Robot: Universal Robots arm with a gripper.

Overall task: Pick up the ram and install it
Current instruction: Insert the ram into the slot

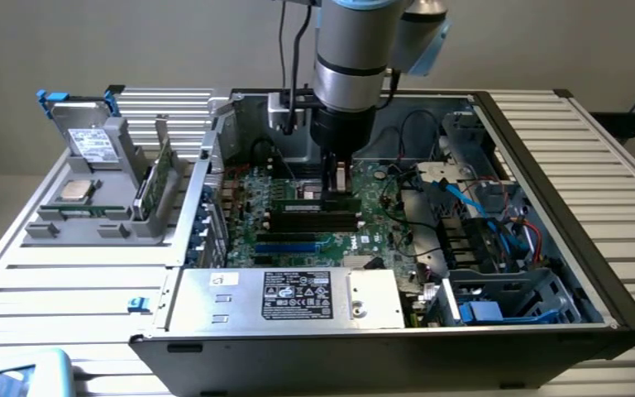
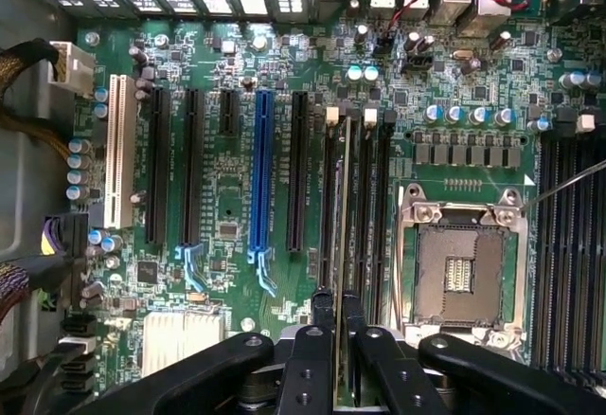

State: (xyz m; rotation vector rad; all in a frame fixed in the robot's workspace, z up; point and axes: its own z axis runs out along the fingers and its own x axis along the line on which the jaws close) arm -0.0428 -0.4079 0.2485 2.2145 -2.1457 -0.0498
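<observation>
Exterior cam's high up, angled down into the PC case (image 1: 350,356). Wrist cam looks past the hand (image 2: 339,306), close over the same motherboard (image 2: 227,197).

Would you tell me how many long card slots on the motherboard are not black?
2: a white slot nearest the cables, and a blue slot between black slots. The hand may hide others.

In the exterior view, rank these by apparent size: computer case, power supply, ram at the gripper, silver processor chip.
1. computer case
2. power supply
3. ram and processor chip: unranked. The ram looks longer and the chip wider, and they sit at different depths.
</observation>
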